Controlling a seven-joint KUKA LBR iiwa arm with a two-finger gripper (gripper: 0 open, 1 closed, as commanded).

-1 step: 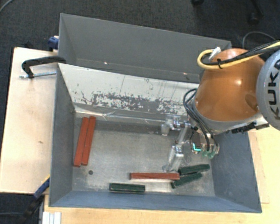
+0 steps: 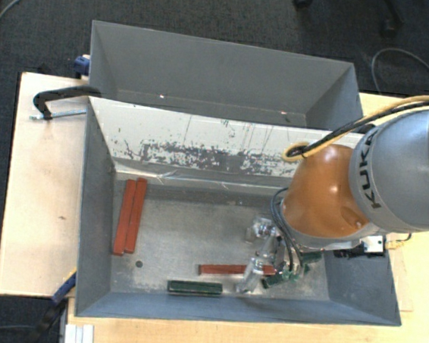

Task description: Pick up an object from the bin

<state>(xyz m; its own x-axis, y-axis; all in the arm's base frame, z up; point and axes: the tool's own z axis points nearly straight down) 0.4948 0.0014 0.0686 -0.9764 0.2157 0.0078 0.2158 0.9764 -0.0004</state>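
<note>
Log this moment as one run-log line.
gripper: down in bin, at right end of small red bar | dark green bar: beside it, nearer wall | long red block: far left, apart

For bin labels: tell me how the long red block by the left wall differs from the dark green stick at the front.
The red block is brick red; the green stick is dark green. The red block is longer and wider than the green stick. The red block runs along the left wall, the green stick along the front wall. Both are straight bars lying flat.
</note>
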